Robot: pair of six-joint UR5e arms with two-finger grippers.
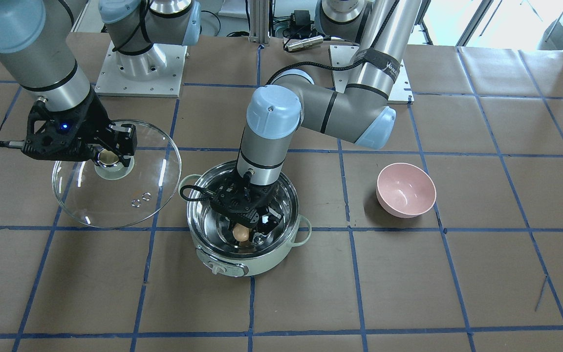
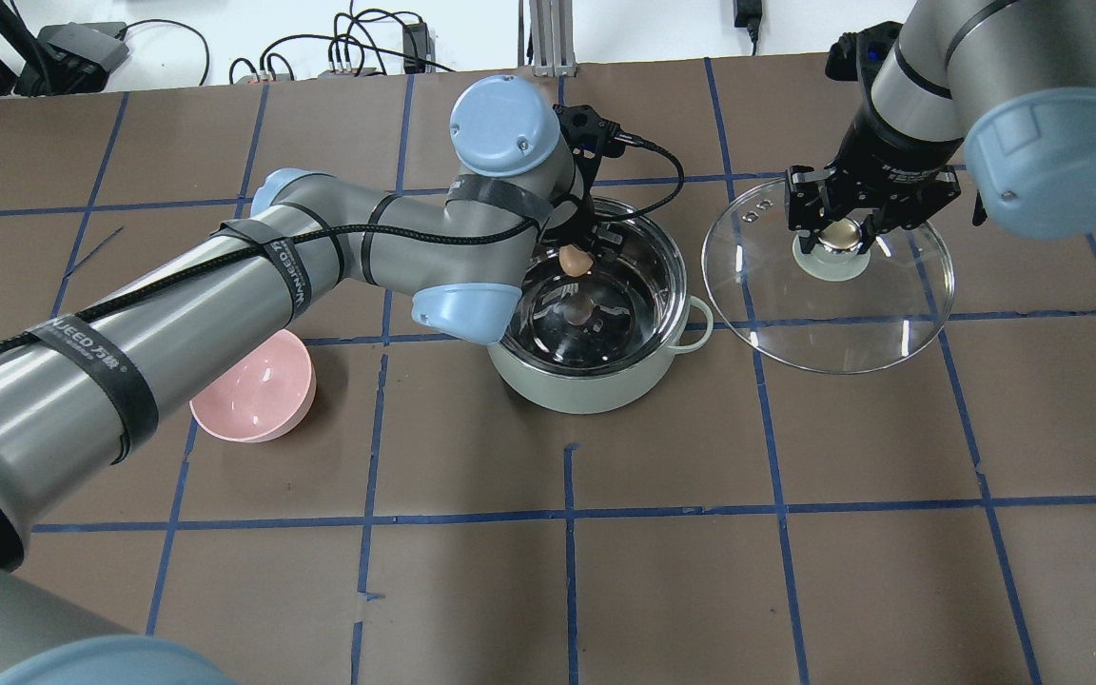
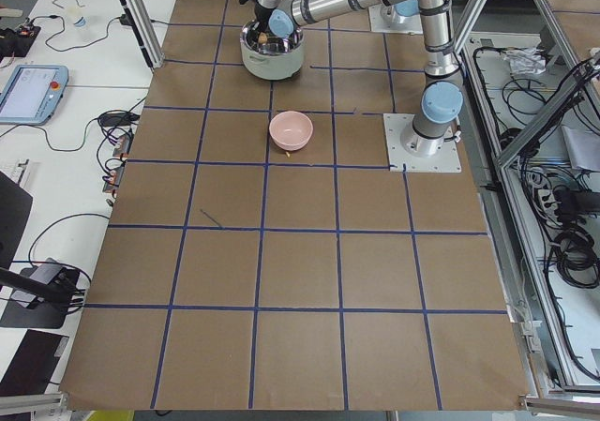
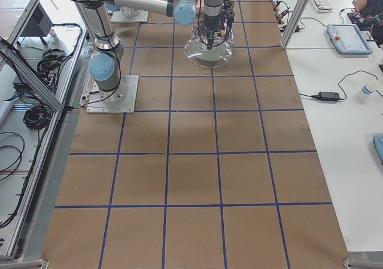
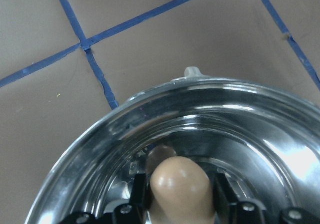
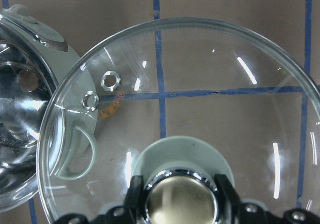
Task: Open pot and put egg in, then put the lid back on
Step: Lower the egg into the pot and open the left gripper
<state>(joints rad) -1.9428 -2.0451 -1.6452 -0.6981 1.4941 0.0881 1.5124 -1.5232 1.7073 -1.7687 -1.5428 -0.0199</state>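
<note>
The mint-green pot [image 1: 227, 264] [image 2: 596, 385] stands open mid-table, its steel inside bare. My left gripper [image 1: 249, 233] [image 2: 575, 255] is shut on the light-brown egg [image 1: 241, 233] [image 2: 574, 259] [image 5: 179, 189] and holds it inside the pot's rim, above the bottom. My right gripper [image 1: 110, 156] [image 2: 837, 233] is shut on the shiny steel knob [image 6: 181, 199] of the clear glass lid [image 1: 159, 195] [image 2: 833, 323] [image 6: 210, 84]. It holds the lid beside the pot, over the table; one pot handle shows through the glass in the right wrist view.
A pink bowl [image 1: 406, 190] [image 2: 258, 390] stands on the brown table on the pot's other side, under my left arm's reach. Blue tape lines grid the table. Both arm bases [image 1: 140, 68] sit at the robot's edge.
</note>
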